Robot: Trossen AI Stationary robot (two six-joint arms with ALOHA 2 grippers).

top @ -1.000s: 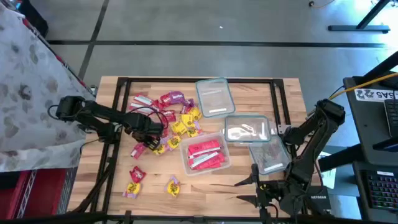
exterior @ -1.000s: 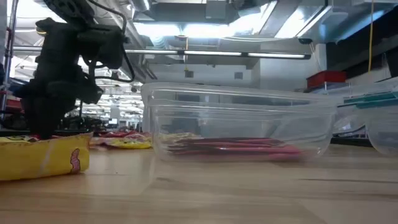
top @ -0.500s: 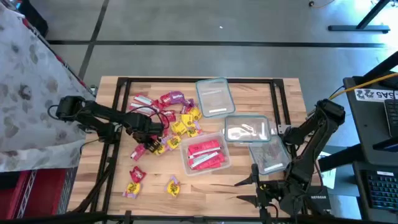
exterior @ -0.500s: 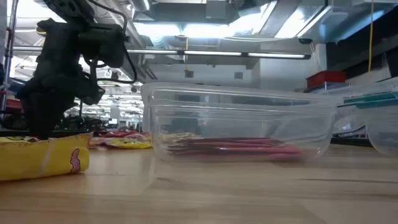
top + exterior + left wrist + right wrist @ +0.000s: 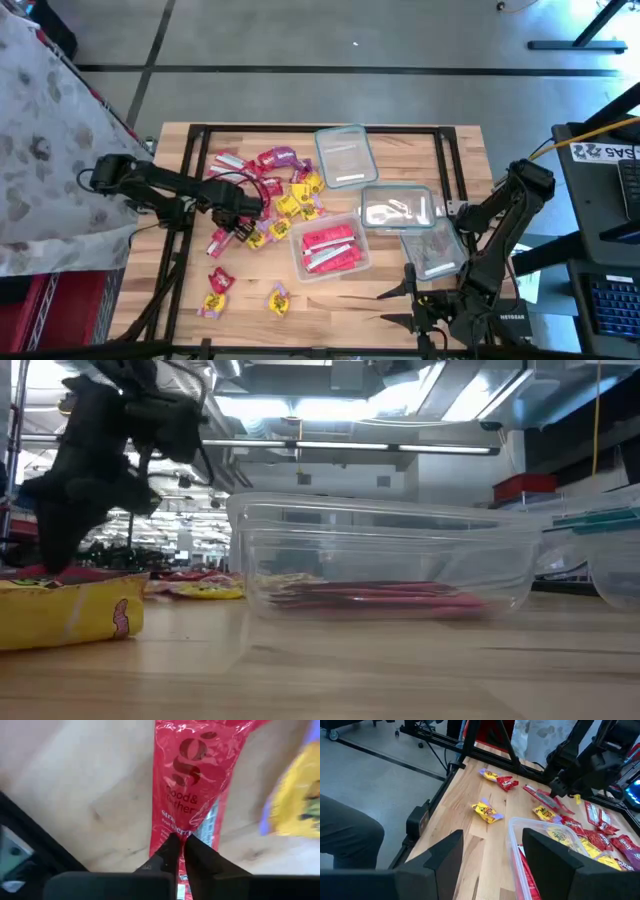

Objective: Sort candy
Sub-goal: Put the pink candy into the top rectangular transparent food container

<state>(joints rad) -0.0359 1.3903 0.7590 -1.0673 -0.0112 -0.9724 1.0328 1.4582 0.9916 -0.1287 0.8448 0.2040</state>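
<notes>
Beside candy pile, left tool (image 5: 179, 842) pinches red packet (image 5: 192, 775); right tool (image 5: 492, 852) open.

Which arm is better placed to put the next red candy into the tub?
Left: its gripper is shut on a red candy beside the tub. The right gripper waits open at the table's near edge.

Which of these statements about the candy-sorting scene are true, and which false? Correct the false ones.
1. The left gripper is shut on a red packet. True.
2. The tub nearest the loose candy holds yellow packets. False: it holds red ones.
3. The right gripper is open, near the table's front edge. True.
4. All loose candy is red. False: some is yellow.
5. The right gripper holds a lid. False: it holds nothing.
</notes>
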